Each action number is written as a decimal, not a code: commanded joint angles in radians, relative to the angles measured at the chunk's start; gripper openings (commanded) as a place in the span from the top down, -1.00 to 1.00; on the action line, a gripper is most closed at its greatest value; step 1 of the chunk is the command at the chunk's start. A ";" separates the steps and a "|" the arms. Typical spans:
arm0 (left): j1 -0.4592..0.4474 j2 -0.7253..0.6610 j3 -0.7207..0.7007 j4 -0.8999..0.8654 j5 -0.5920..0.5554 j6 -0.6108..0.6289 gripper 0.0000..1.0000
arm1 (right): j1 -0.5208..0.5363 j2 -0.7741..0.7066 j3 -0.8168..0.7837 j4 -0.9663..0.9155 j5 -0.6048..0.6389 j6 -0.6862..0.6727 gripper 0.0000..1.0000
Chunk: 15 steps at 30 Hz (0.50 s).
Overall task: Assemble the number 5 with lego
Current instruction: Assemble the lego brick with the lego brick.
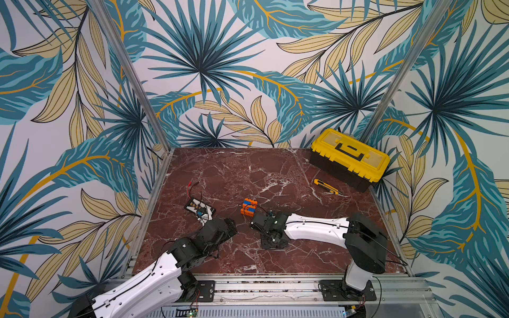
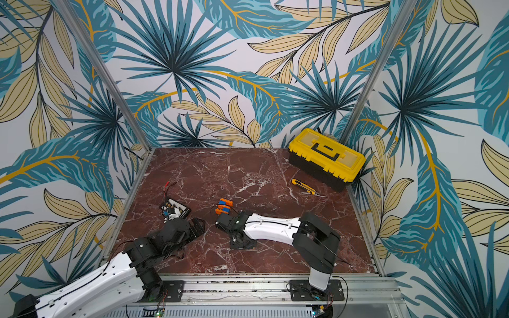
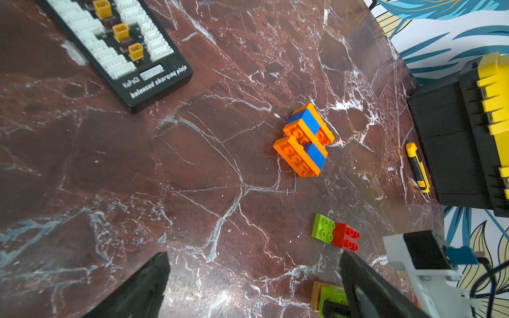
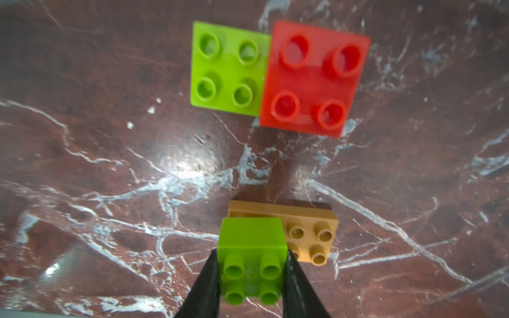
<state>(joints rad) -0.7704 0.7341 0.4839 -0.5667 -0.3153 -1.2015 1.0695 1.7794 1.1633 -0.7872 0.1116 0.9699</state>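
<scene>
The right gripper (image 4: 252, 264) is clamped on a lime-green square studded brick (image 4: 252, 239), which sits over one end of a tan oblong brick (image 4: 311, 234). Its white forearm reaches in low from a bent elbow, wrist turned down. Just beyond, a flat lime-green square plate (image 4: 228, 68) touches a red square brick (image 4: 314, 77). The left gripper (image 3: 254, 254) hangs with its jaws wide apart above the marble tabletop (image 3: 192, 192), its arm stretched low, near the orange-and-blue brick stack (image 3: 303, 140).

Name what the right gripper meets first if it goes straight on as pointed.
Probably the tan brick, just beyond the lime brick that the right gripper grips; whether the two bricks touch is unclear.
</scene>
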 commanded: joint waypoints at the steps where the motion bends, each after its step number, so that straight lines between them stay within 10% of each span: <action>1: 0.005 -0.012 -0.021 -0.025 -0.021 -0.002 -0.99 | 0.020 0.014 -0.036 -0.067 0.014 0.032 0.56; 15: 0.005 -0.025 -0.026 -0.033 -0.022 -0.019 -1.00 | -0.031 0.092 -0.103 0.021 -0.052 0.102 0.57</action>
<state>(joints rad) -0.7704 0.7254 0.4839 -0.5770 -0.3187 -1.2098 1.0660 1.7863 1.1519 -0.7765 0.1040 1.0256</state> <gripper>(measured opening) 0.997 0.339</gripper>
